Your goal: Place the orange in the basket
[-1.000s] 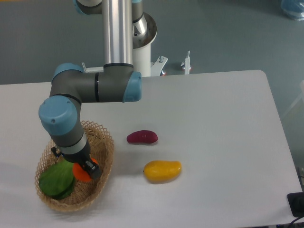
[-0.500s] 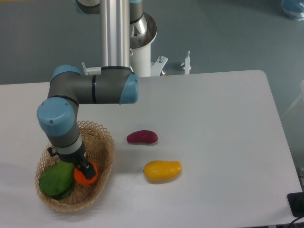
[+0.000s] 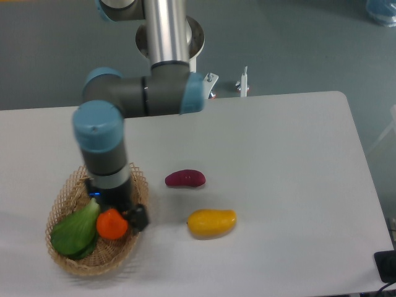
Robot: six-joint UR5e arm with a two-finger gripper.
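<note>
Since half a second ago the arm has risen and swung toward the right, and the gripper (image 3: 132, 216) no longer sits over the orange (image 3: 112, 224); it is now just beside it, near the right rim of the basket (image 3: 74, 192). The orange lies inside the basket, touching the green vegetable (image 3: 75, 230). From this I judge the placing done; only the retreat of the arm is left. Whether the gripper is wide or narrow I cannot tell, as the wrist hides it. The orange is round, so no long axis or pointing direction shows.
</note>
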